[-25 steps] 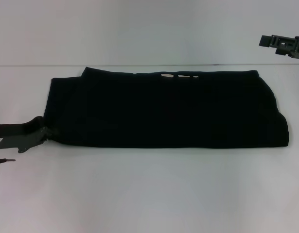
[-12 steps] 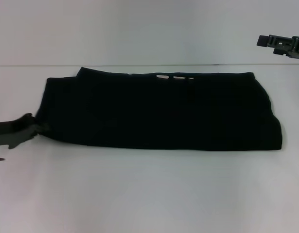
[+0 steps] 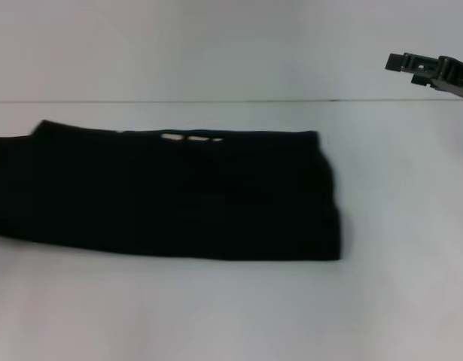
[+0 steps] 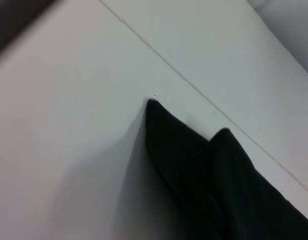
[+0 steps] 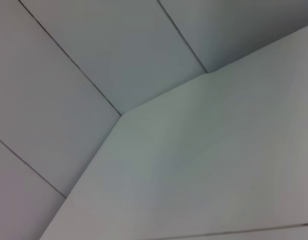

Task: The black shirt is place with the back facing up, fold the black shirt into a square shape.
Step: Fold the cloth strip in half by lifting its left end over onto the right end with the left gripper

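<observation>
Shirt: I see the large plain black soft fabric shirt [image 3: 167,195] being dragged left over the white counter [image 3: 306,308] as a long folded band, reaching from the left edge of the head view to just right of centre. A sliver of whitish print peeks out along its far edge.
Step in hand: I judge the lengthwise folds done; the band is not yet a square.
Next move: I think one end must be lifted and laid over the other, edges matched.
Left tool: I cannot see it in the head view; its wrist camera looks at two stacked shirt corners [image 4: 194,160] on the counter, and its fingers are closed on the shirt's left end.
Right tool [image 3: 434,71]: parked high at the far right, well apart from the shirt; finger state I cannot tell.
Obstacles: I see nothing else near the shirt.
</observation>
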